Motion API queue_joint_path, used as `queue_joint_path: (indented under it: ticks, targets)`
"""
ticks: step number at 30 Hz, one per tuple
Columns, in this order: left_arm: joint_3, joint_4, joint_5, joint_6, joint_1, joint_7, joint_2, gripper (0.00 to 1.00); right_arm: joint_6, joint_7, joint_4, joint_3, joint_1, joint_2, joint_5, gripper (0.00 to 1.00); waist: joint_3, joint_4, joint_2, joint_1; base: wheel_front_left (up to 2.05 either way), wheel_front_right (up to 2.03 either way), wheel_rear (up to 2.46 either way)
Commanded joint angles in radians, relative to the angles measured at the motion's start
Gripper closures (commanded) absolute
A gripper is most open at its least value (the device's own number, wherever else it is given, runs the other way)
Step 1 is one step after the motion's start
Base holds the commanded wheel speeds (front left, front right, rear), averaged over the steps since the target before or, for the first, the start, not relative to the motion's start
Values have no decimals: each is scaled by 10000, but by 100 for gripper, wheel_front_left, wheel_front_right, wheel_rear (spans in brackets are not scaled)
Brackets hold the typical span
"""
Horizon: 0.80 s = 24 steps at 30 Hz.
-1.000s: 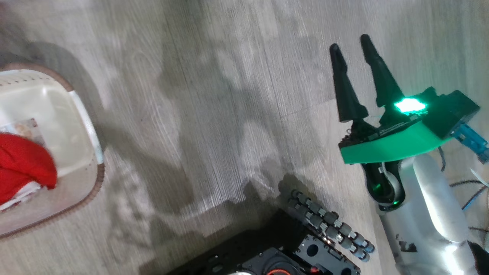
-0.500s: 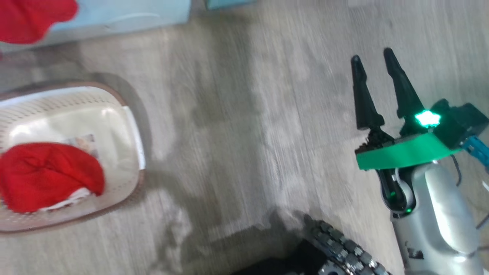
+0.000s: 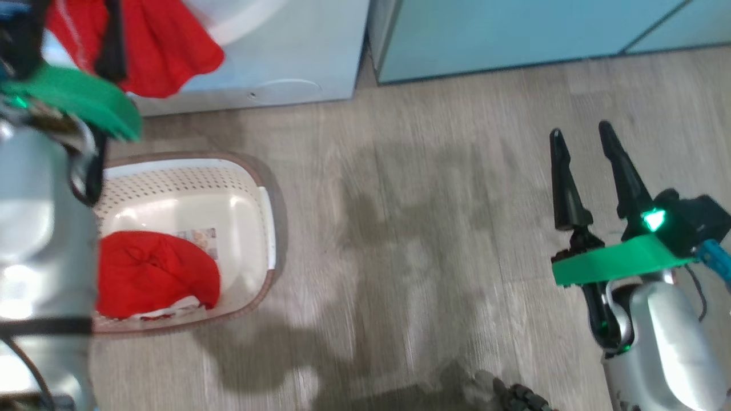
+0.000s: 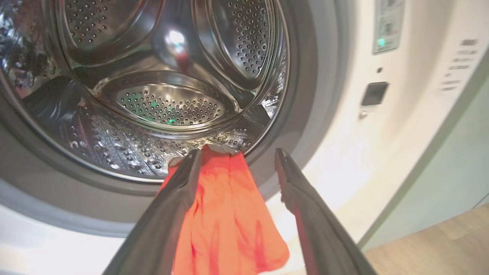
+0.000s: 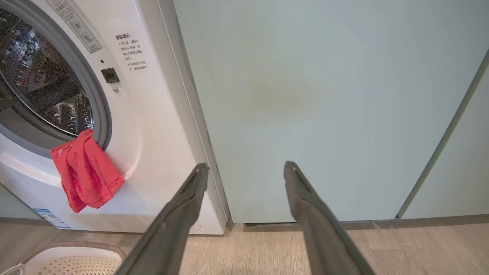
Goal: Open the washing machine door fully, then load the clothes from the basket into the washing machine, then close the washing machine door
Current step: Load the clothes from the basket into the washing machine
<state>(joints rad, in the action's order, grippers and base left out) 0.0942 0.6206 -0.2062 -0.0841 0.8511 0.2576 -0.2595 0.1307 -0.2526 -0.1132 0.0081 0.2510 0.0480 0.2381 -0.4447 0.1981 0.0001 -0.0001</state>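
Hanging from the lower lip of the drum opening, a red garment (image 5: 86, 170) droops down the white front of the washing machine (image 5: 153, 126) — its top edge is caught on the grey ring (image 5: 101, 110) and the rest dangles outside. In the left wrist view the same cloth lies in the gap of the left gripper (image 4: 237, 156), against the inner side of one finger. The two fingers stand wide apart, pinching nothing, and point into the perforated steel drum (image 4: 168, 103).

More clothes (image 3: 154, 279), a red bundle with a little white showing underneath, sit in the basket (image 3: 251, 188) on the floor just in front of the machine, beside a paper label (image 3: 200, 237) on the basket's bottom. The pale left forearm (image 3: 34, 228) crosses the basket's near left side in the head view.

Well to the right, the right gripper (image 3: 581, 130) hangs over bare wood-look floor (image 3: 400, 228) — fingers spread, empty. It faces the pale teal cabinets (image 5: 305, 95) that stand flush against the washer's right side.
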Motion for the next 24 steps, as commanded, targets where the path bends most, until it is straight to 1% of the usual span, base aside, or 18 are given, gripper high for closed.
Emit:
queue_joint_path:
  ticks: [1,9,14,17,24]
  targets:
    - [-372,-569,-82,-4,-157,41,-180,0,0,-92,324,186,-191,22,-92,0,331,-272,-1,1,0,0,0]
    - [-782,-2445,277,80,-2349,41,727,0,0,-92,469,113,-430,22,-279,0,612,-389,-1,1,0,0,0]
    - [-976,-3135,388,52,-3442,41,1342,0,0,-92,532,100,-516,22,-289,0,607,-397,-1,1,0,0,0]
    - [-1114,-3501,466,133,-4004,41,1634,0,0,-92,536,106,-541,22,-263,0,570,-400,-1,1,0,0,0]
    - [-1441,-4227,562,449,-4949,41,1998,0,0,-92,521,99,-642,22,-188,0,515,-432,-1,1,0,0,0]
